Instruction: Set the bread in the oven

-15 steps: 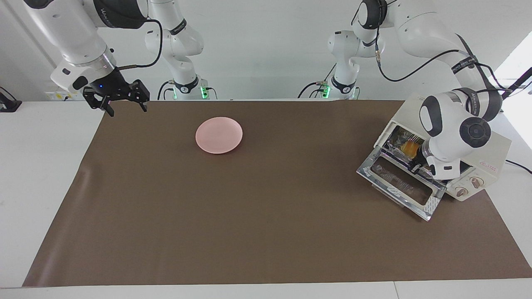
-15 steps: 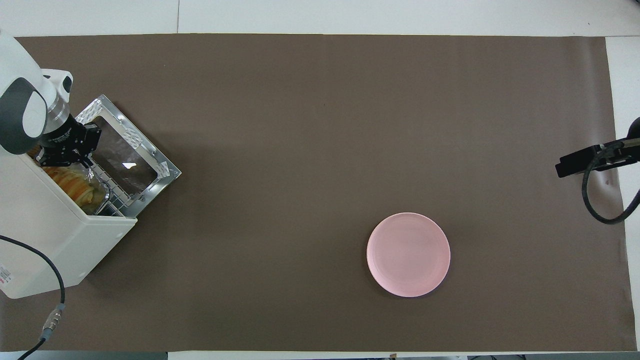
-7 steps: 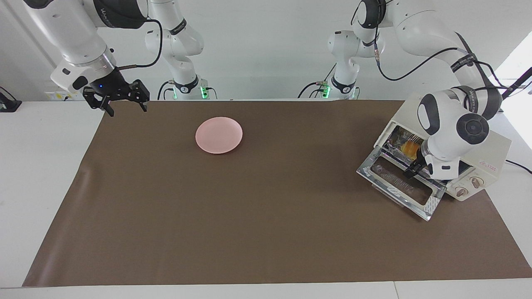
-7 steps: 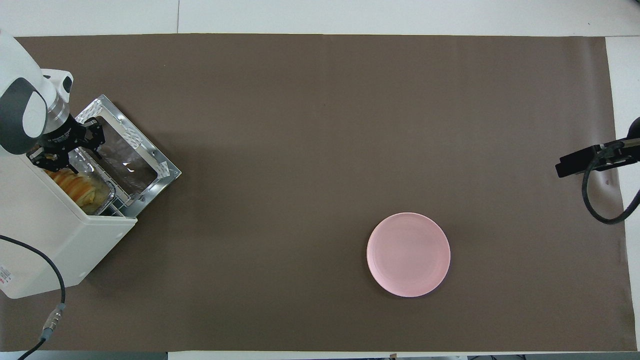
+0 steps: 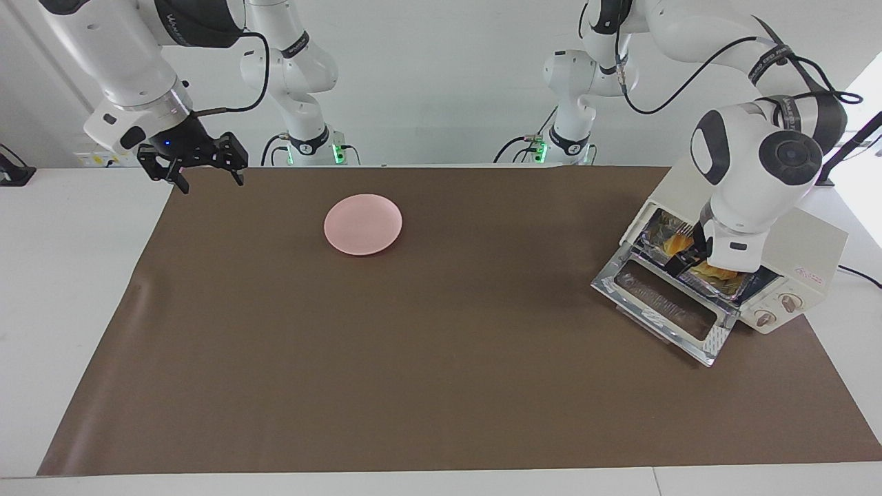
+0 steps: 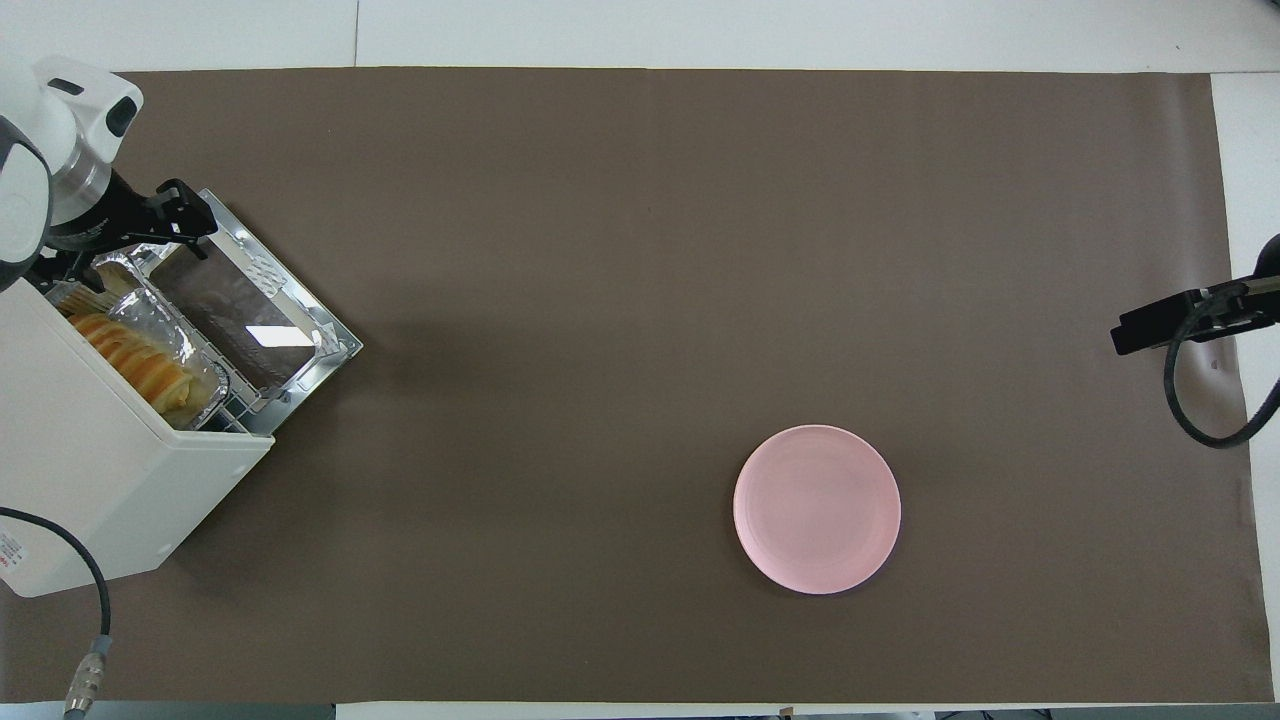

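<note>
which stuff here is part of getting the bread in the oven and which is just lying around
Part of the job:
- bread
- foil tray under it
- oven, door down
- left hand, open, over the door

Just lying about:
- pink plate
- right hand, open, waiting

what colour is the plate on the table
Pale pink all over, the plate shows best in the overhead view.

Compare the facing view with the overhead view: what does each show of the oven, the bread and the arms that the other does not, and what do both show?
Facing view only: the oven's two knobs, both arms up to their bases, and the whole open right gripper, waiting over the table's edge.

Overhead view only: the bread's full ridged length in the foil tray.

Both: the oven door dropped open, the bread inside, the open left gripper above the door, and the empty pink plate.
</note>
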Robot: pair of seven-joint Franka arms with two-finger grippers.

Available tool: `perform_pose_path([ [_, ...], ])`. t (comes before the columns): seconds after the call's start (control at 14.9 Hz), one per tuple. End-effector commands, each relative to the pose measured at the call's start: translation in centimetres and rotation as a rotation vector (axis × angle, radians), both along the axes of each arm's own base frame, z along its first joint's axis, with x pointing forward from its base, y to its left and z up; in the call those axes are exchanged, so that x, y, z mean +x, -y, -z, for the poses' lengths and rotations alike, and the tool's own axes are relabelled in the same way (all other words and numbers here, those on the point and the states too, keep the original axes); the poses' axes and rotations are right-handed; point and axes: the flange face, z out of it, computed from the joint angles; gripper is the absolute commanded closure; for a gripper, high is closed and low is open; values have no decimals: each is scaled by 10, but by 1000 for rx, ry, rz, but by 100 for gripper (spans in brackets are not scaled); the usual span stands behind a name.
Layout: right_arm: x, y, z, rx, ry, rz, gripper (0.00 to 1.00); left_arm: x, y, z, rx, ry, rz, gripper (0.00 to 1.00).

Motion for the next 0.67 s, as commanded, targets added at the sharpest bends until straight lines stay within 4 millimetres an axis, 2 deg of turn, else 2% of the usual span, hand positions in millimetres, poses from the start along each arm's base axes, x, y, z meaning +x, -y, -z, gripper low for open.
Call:
perform_pose_path([
  [0.0, -4, 1, -2, 15, -5, -7, 0, -24, -13, -31, -45, -35, 108, 0],
  [0.13, -4, 1, -2, 15, -5, -7, 0, -38, -22, -43, -90, -78, 165, 0],
  [0.4, -4, 1, -2, 15, -5, -7, 0, -69, -16, -63, -232, -116, 219, 0],
  [0.54, -4, 0, -2, 15, -6, -7, 0, -87, -15, -64, -248, -125, 239, 0],
  [0.61, -4, 0, -2, 15, -6, -7, 0, -87, -12, -58, -253, -122, 260, 0],
])
